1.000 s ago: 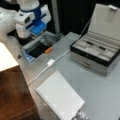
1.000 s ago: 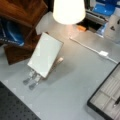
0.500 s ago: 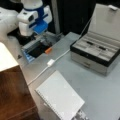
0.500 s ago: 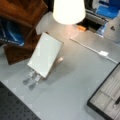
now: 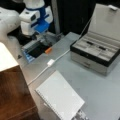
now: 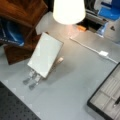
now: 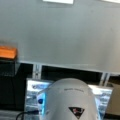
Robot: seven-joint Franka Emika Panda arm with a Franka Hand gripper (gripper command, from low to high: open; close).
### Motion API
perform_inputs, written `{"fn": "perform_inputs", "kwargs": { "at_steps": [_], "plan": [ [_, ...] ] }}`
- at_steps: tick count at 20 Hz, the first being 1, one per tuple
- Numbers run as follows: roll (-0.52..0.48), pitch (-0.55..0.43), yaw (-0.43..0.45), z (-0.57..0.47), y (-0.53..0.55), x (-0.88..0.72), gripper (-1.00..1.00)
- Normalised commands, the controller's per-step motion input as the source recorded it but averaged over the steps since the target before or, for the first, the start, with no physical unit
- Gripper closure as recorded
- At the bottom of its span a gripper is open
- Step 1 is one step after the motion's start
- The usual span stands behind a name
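Note:
In a front view my white and blue arm comes in at the top left, and the gripper (image 5: 47,40) hangs high over a black tray with a blue rim (image 5: 29,55). An orange block (image 5: 48,50) lies at the tray's right edge, below the gripper. It also shows in both other views, as the orange block (image 6: 81,28) and the orange block (image 7: 7,52). In the wrist view a grey rounded body with a triangular mark (image 7: 71,100) fills the bottom, and the fingertips do not show.
A white cable with an adapter (image 5: 50,62) runs across the grey table (image 5: 100,92). A spiral notebook (image 5: 60,97) lies near the front. An open jewellery box (image 5: 97,48) stands at the right. A wooden shelf (image 6: 20,25) and a lamp shade (image 6: 68,10) stand nearby.
The arm has shifted slightly to the right over the tray. Nothing else has moved.

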Motion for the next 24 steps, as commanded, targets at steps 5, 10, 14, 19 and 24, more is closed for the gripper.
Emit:
{"fn": "perform_inputs", "kwargs": {
  "at_steps": [5,10,14,19,24],
  "plan": [
    [0.099,-0.072,-0.057,-0.1,0.12,-0.02,1.0],
    [0.105,-0.076,-0.051,-0.1,0.12,-0.01,1.0],
    [0.105,-0.064,-0.039,-0.1,0.1,-0.03,1.0],
    [0.114,-0.065,-0.038,-0.1,0.11,-0.04,1.0],
    [0.122,-0.074,-0.036,-0.14,0.13,-0.07,1.0]
  ]
}}
